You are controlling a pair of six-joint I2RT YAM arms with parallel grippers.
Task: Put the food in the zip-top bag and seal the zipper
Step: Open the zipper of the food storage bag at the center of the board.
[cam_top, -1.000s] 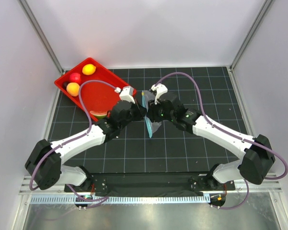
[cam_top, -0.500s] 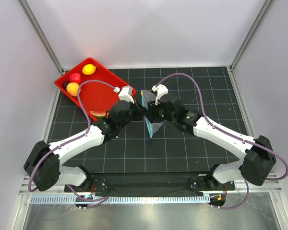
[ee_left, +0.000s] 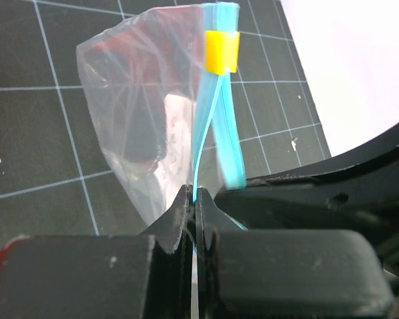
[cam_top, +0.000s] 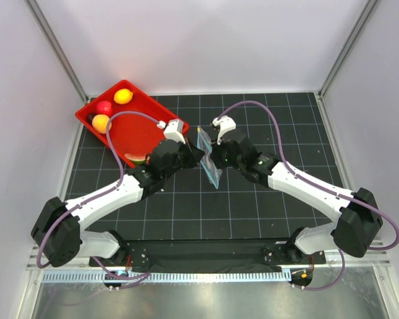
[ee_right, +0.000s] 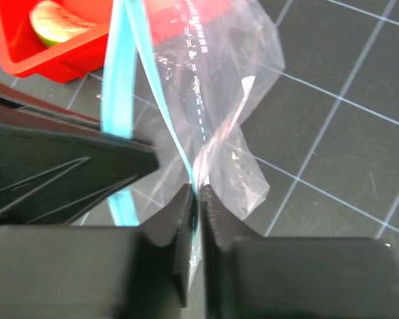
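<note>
Got the zip-top bag (cam_top: 210, 166) up over the middle of the worktop (cam_top: 266, 212), pinched at the teal zipper (ee_left: 216, 133) from both sides, with left gripper (ee_left: 194, 199) and right gripper (ee_right: 194, 196) clamped tight on it. Over in the red tray (cam_top: 141, 136), far-left corner: lemon (cam_top: 123, 96), apple (cam_top: 104, 107), orange (cam_top: 101, 123), watermelon wedge (ee_right: 56, 20).

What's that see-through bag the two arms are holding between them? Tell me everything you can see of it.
The zip-top bag is a small, crinkly clear plastic pouch with a whitish label. Its teal-blue zipper runs along the mouth, with a yellow tab at one end, and its two strips stand parted. The left gripper and the right gripper each pinch one strip, holding the pouch between them. No fruit shows inside.
</note>
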